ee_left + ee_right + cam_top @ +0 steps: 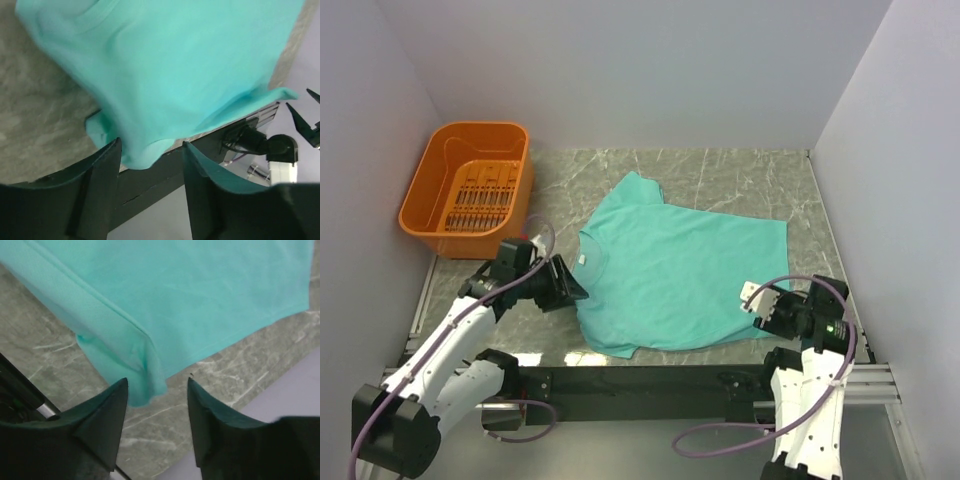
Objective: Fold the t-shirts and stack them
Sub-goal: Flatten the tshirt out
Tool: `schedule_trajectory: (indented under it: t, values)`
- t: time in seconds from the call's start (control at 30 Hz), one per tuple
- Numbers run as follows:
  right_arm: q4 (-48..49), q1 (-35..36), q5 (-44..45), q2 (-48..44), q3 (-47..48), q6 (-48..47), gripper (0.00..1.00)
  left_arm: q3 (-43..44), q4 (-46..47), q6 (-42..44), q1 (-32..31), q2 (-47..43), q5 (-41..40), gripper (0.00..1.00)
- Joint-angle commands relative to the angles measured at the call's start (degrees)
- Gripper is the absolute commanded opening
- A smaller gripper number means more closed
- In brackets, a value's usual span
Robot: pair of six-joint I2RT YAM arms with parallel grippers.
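Holding our left gripper (580,291) and right gripper (752,298) spread wide at edges of the t-shirt (680,275), we see it flat on the table (740,175), outside the orange basket (420,190) at far left.

t-shirt (680,285) mid-table (lying flat), basket (468,190) behind-left

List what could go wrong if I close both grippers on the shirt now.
1. Only the doubled corner tip of the shirt sits between the fingers of the open right gripper; a shallow pinch may slip.
2. At the open left gripper, the cloth lies near the table edge; a pull toward the bases could drag it off.
3. The basket stands close beside the left arm; a wide swing might hit it.
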Motion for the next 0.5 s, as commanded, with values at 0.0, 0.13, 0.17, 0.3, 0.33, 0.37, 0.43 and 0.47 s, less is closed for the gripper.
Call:
schedule_trajectory:
  t: [0.0, 0.13, 0.17, 0.3, 0.33, 0.37, 0.43, 0.47]
  values:
    - [0.6, -0.2, -4.7, 2.8, 9.0, 8.7, 0.59, 7.7, -0.4, 5.6, -0.1, -3.0, -2.1, 0.59]
    - [3.5, -0.2, -12.1, 11.5, 14.6, 18.2, 0.67, 11.9, 9.0, 8.8, 0.0, -0.4, -2.1, 0.74]
    - [7.6, -0.2, -12.9, 13.4, 15.5, 21.1, 0.68, 13.8, 11.8, 9.2, -0.1, 1.1, -2.2, 0.75]
    - [22.8, -0.2, -13.9, 25.7, 16.9, 46.0, 0.7, 23.8, 21.3, 13.9, 0.0, 18.4, -0.7, 0.77]
    - [25.9, -0.1, -12.2, 27.9, 17.4, 50.8, 0.7, 26.7, 23.4, 14.7, -0.1, 22.0, -0.9, 0.77]
    - [31.6, 0.0, -11.1, 30.0, 18.4, 55.4, 0.69, 32.4, 24.0, 15.2, -0.1, 25.6, -1.0, 0.77]
    - [35.9, 0.2, -8.6, 36.1, 19.8, 67.0, 0.66, 38.4, 25.4, 17.5, 0.0, 36.0, -1.8, 0.76]
    - [40.0, 0.3, -4.1, 38.1, 21.5, 71.0, 0.65, 44.7, 25.4, 18.2, 0.0, 39.4, -1.7, 0.76]
